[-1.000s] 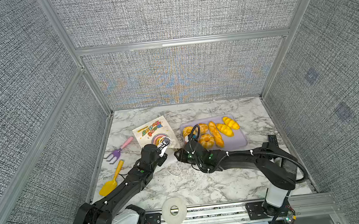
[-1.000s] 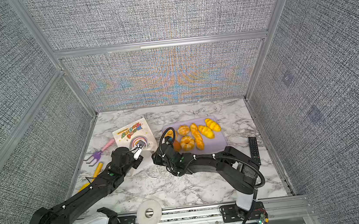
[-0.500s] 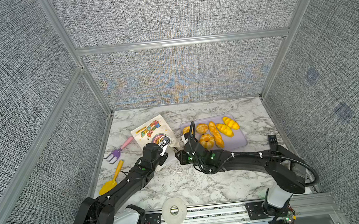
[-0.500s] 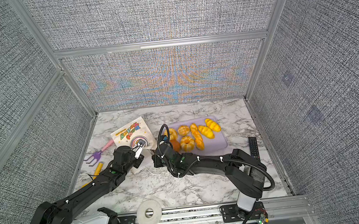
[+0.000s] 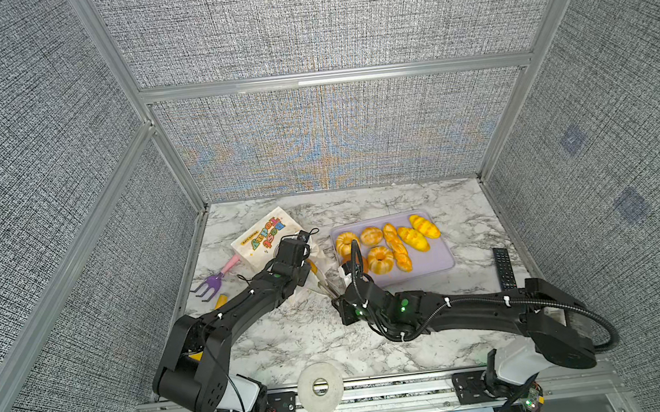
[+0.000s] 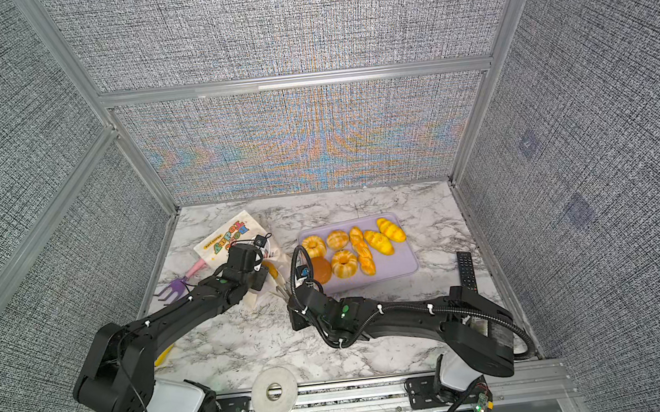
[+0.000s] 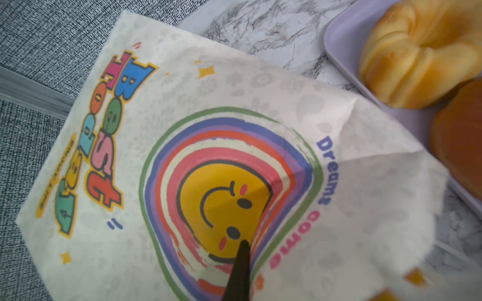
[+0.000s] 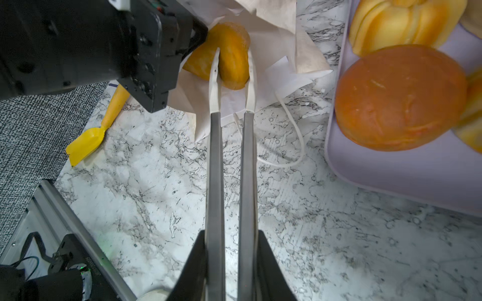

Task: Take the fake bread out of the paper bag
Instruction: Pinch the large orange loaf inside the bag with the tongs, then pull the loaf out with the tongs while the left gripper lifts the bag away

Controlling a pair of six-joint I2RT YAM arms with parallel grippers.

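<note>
The paper bag (image 5: 265, 239) (image 6: 227, 240) lies flat on the marble at the left, print side up, in both top views. My left gripper (image 7: 242, 250) is shut on the paper bag (image 7: 182, 104), whose sheet creases around its dark finger. At the bag's torn mouth lies one golden piece of fake bread (image 8: 233, 62) (image 6: 271, 268). My right gripper (image 8: 233, 67) (image 5: 319, 277) is shut on it, a long white-tipped finger on each side. Several more fake breads (image 5: 395, 242) and a round brown bun (image 6: 320, 270) (image 8: 399, 96) sit on the lavender tray (image 5: 431, 267).
A purple toy fork (image 5: 209, 284) and a yellow toy shovel (image 8: 86, 146) lie by the left wall. A black remote (image 5: 504, 266) lies right of the tray. A roll of tape (image 5: 320, 387) sits on the front rail. The bag's white cord handle (image 8: 294, 140) loops on the marble.
My right gripper's fingers have closed in on the bread at the bag's mouth, and the right arm has stretched lower. The left gripper has kept its hold on the bag.
</note>
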